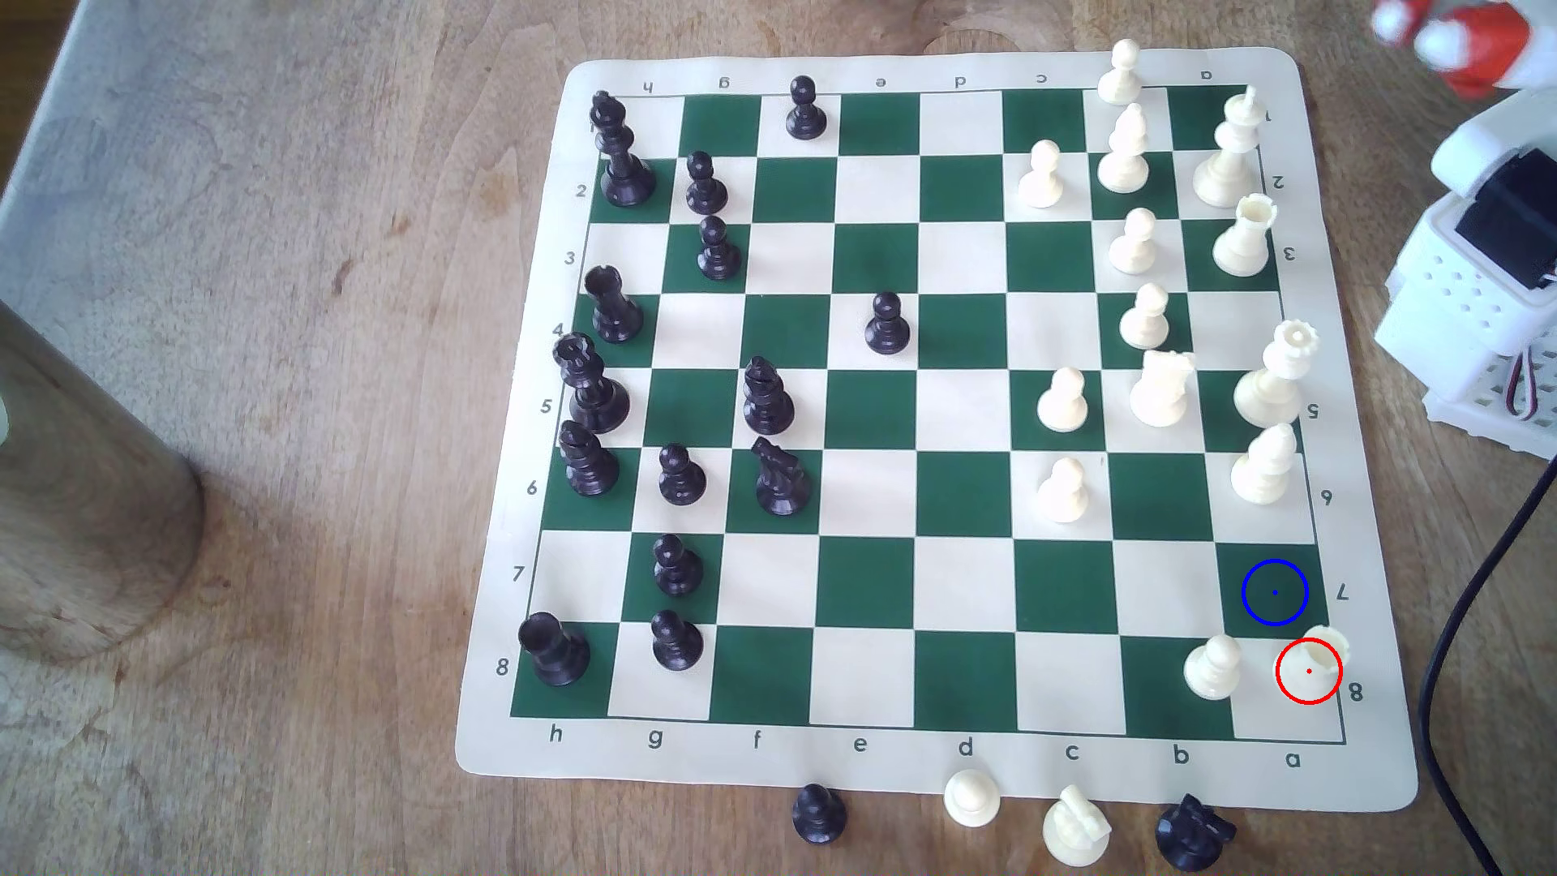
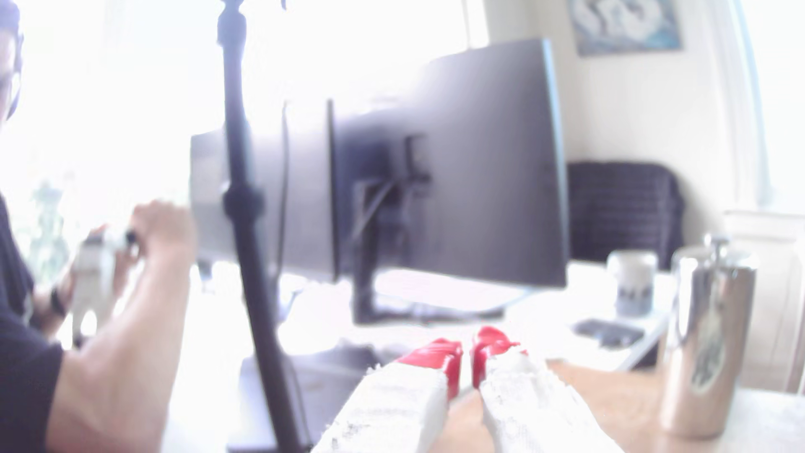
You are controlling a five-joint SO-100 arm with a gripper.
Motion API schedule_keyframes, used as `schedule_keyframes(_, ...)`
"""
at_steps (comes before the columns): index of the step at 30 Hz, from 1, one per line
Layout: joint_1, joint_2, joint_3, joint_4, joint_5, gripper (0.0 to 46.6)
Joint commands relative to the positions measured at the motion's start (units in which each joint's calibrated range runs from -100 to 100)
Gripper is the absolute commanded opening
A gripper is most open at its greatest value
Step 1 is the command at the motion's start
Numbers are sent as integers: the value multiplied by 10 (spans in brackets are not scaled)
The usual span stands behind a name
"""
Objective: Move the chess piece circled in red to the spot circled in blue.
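Observation:
The chess piece circled in red, a short cream-white rook (image 1: pixel 1321 661), stands on the cream corner square a8 at the near right of the board (image 1: pixel 876 404) in the exterior view. The spot circled in blue (image 1: pixel 1275 592) is the bare dark green square a7 just behind it. My gripper (image 1: pixel 1453 42) hovers blurred beyond the board's far right corner, far from the rook. In the wrist view my gripper (image 2: pixel 467 353) points level across the room, and its red-tipped fingers (image 2: pixel 440 355) are nearly together with nothing between them.
A white pawn (image 1: pixel 1211 667) stands right beside the rook on b8, and a white bishop (image 1: pixel 1261 465) on a6. The arm's white base (image 1: pixel 1491 278) and a black cable (image 1: pixel 1449 606) lie right of the board. A metal pot (image 2: pixel 705 335), monitors and a person's arm (image 2: pixel 130 331) are nearby.

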Motion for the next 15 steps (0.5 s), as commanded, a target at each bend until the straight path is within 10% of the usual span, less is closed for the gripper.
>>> schedule_keyframes(1,-2,78,-65,199,16,40)
schedule_keyframes(12,-77,215,-139,330,-37,86)
schedule_keyframes(15,-87,221,-146,356,-68,196)
